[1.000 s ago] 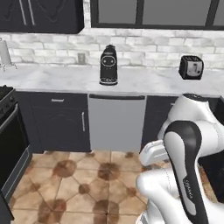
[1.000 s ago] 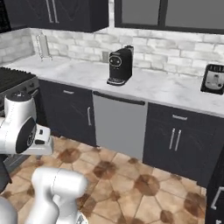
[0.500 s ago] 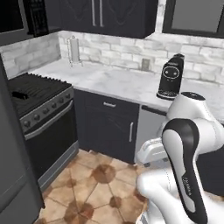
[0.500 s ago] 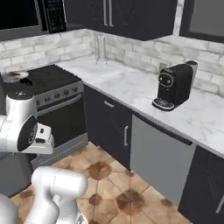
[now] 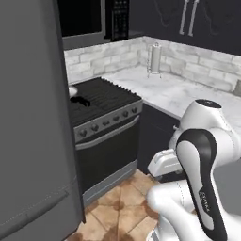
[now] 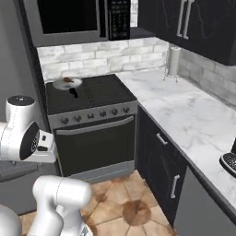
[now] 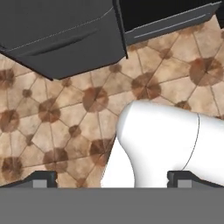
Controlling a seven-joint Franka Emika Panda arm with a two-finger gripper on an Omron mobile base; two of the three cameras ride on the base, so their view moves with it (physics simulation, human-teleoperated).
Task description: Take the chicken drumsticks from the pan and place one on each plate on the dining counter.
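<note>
The pan (image 6: 66,83) is a small light-grey round one with a black handle (image 6: 73,92), and it sits on the back left of the black stove (image 6: 92,94). Something small and orange-brown lies in it, the chicken drumsticks (image 6: 68,79), too small to count. In the left base view the pan (image 5: 72,91) peeks out from behind a tall grey fridge (image 5: 33,117). My arm is folded low in front of the base, far from the stove. In the hand view my gripper (image 7: 113,180) points down at the tiled floor, open with nothing between its fingertips (image 7: 41,179). The plates and the dining counter are out of view.
A marble counter (image 6: 184,110) runs right from the stove over dark cabinets (image 6: 161,152). A paper towel holder (image 6: 174,61) stands in its corner. A microwave (image 6: 78,18) hangs above the stove. The base of a black coffee machine (image 6: 229,161) shows at far right. Brown tile floor (image 5: 117,207) lies before the oven.
Both base views have swung left along the kitchen: the toaster is gone, and the stove, pan and fridge have come into view. The arm holds its folded pose, gripper still open.
</note>
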